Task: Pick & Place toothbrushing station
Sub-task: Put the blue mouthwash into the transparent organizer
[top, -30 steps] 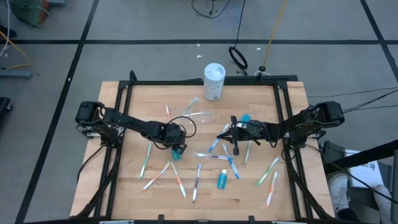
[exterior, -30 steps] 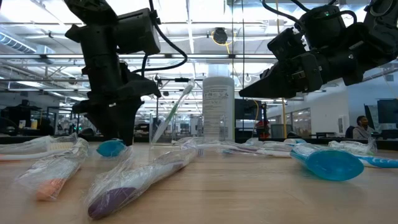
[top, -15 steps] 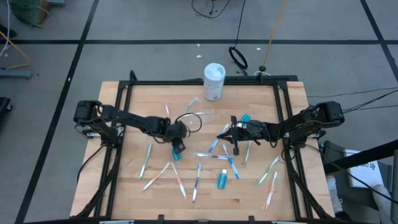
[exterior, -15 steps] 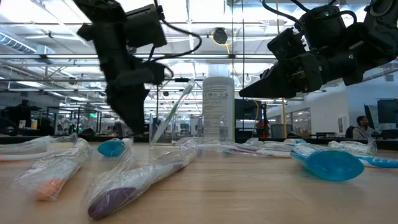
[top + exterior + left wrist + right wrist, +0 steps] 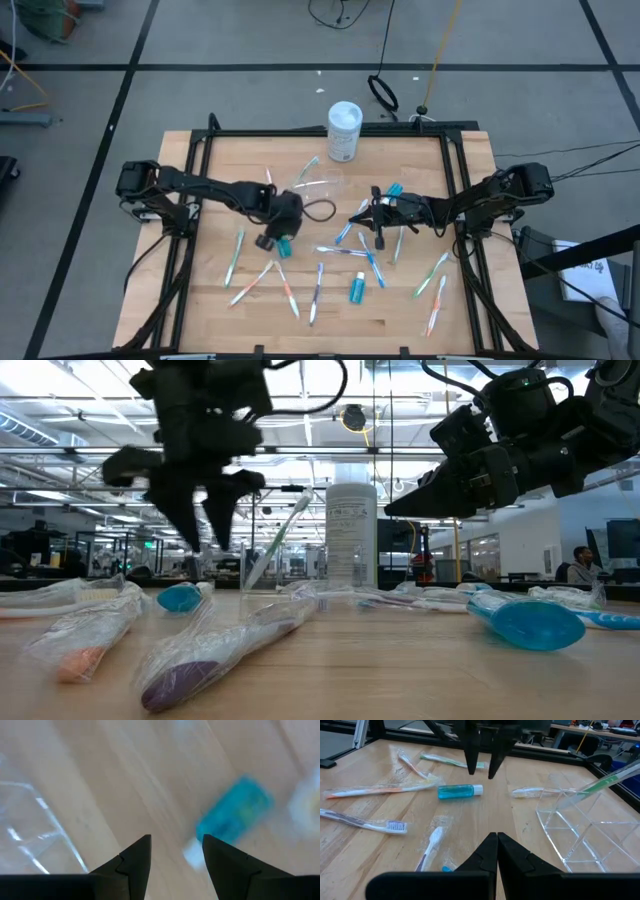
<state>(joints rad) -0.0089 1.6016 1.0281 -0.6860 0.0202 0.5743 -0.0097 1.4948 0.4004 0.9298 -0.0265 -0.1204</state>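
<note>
left gripper [image 5: 205, 535] jaws apart over teal toothpaste tube [image 5: 459, 791], nr table centre; likely light, slippery, take mid-body. right gripper [image 5: 496, 840] clenched, empty.

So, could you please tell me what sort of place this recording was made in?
Most likely a large robotics lab or workshop hall. The wooden table stands on a grey floor marked with dark lines, cables trail across that floor, and the low view shows a high ceiling with strip lights over distant workstations.

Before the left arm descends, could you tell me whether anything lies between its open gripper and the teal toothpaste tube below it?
Nothing visible does: the left gripper hangs open above the toothpaste tube, with only air between.
</note>
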